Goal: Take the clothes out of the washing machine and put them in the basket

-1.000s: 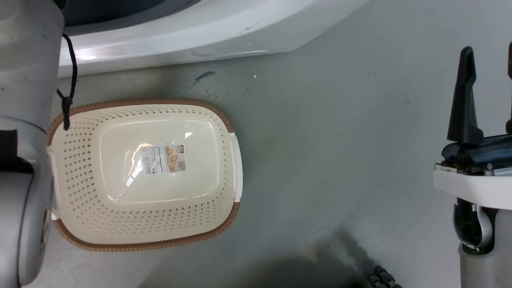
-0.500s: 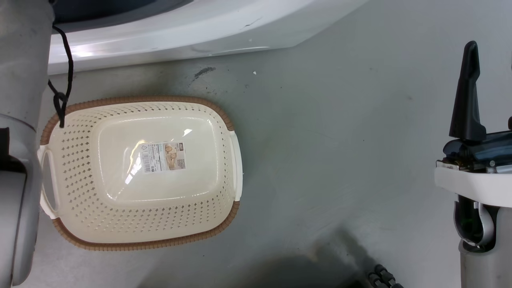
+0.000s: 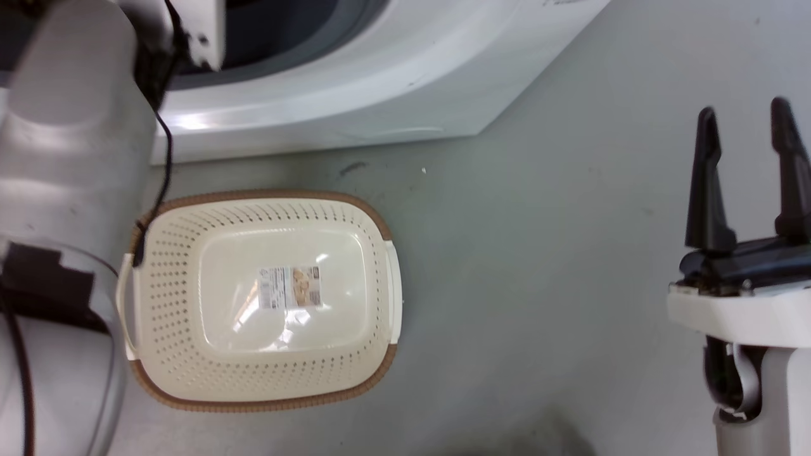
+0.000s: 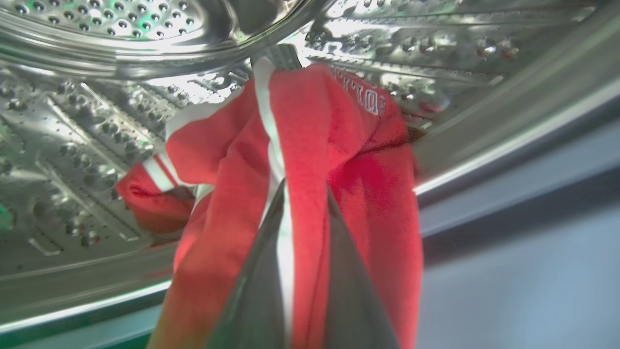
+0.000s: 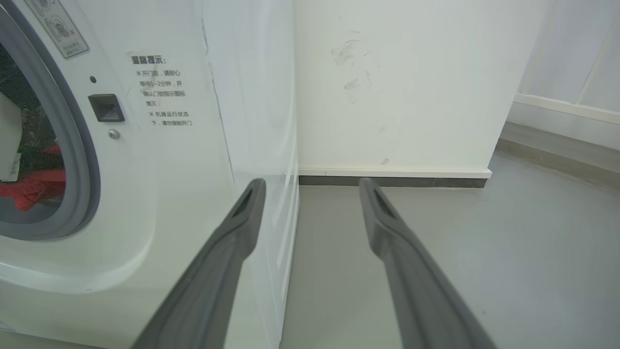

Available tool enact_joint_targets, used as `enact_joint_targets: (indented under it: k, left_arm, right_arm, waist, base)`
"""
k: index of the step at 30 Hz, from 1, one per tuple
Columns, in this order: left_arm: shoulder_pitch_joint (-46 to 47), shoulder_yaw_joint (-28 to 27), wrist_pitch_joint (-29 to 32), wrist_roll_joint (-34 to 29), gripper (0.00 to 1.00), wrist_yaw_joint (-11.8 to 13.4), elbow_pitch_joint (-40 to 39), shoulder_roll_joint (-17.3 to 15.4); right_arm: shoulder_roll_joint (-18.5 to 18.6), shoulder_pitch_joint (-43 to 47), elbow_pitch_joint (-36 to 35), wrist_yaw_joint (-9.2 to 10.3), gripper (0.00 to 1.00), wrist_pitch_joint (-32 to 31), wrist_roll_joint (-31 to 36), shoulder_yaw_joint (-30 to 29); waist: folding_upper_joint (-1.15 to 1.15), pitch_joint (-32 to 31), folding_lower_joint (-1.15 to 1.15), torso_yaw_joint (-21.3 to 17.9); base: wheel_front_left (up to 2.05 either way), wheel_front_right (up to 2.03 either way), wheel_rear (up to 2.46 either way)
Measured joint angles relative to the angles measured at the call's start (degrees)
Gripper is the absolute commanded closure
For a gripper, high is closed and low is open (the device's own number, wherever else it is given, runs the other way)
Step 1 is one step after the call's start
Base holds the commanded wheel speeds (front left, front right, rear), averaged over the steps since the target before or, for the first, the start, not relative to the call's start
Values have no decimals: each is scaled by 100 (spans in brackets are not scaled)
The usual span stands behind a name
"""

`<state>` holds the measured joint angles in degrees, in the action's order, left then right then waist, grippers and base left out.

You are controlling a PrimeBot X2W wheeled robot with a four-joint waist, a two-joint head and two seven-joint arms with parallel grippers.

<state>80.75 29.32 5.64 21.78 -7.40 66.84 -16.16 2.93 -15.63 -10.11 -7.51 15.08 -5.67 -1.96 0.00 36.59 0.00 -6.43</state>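
Open floor (image 3: pixel 538 285) lies between the basket (image 3: pixel 266 197) and right end effector (image 3: pixel 743 111); the washing machine (image 3: pixel 355 107) blocks behind.

You have grey floor (image 3: pixel 538 253) ahead, with a dark smudge (image 3: pixel 352 168) on it and a white speck (image 3: pixel 424 170) near that. The right wrist view gives you a white wall (image 5: pixel 397 72) with faint scuffs (image 5: pixel 349 51) high up, and a baseboard (image 5: pixel 392 172) along its foot, pale over dark. A panelled wall (image 5: pixel 571 53) stands at that view's right.

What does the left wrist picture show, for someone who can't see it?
The left gripper is shut on soft red clothes with white trim, inside the washing machine's shiny perforated steel drum.
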Motion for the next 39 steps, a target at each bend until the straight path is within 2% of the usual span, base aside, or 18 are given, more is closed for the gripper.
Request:
enact_joint_targets:
  k: [7, 8, 13, 22, 30, 39]
  left_arm:
    - [-909, 274, -1054, 242, 100, 0, -101, 23]
    - [-1251, 385, -1413, 330, 100, 0, -154, -31]
    - [-1858, 505, -1863, 432, 100, 0, -278, -40]
    - [-3135, 531, -2053, 504, 100, 64, -915, 25]
    - [-4642, 421, -2062, 445, 100, 379, -2216, -159]
    - [-5835, 546, -1929, 586, 100, 510, -3156, -277]
  right_arm:
    - [-1, 341, 121, 0, 0, 0, 76, 85]
    - [-1, 476, 155, 0, 0, 0, 108, 113]
    - [0, 753, 231, 0, 0, 0, 122, 119]
    - [0, 1265, 357, 0, 0, 0, 164, 213]
    - [-1, 1604, 460, 0, 0, 0, 167, 292]
    - [0, 1783, 475, 0, 0, 0, 153, 297]
  waist:
    - [0, -701, 0, 87]
    - [0, -992, 0, 115]
    - [0, -1454, -1, 175]
    - [0, -2270, -2, 348]
    - [0, -2883, -2, 466]
    - [0, -3158, -2, 556]
  base:
    - [0, 0, 0]
    - [0, 0, 0]
    - [0, 0, 0]
    - [0, 0, 0]
    - [0, 0, 0]
    - [0, 0, 0]
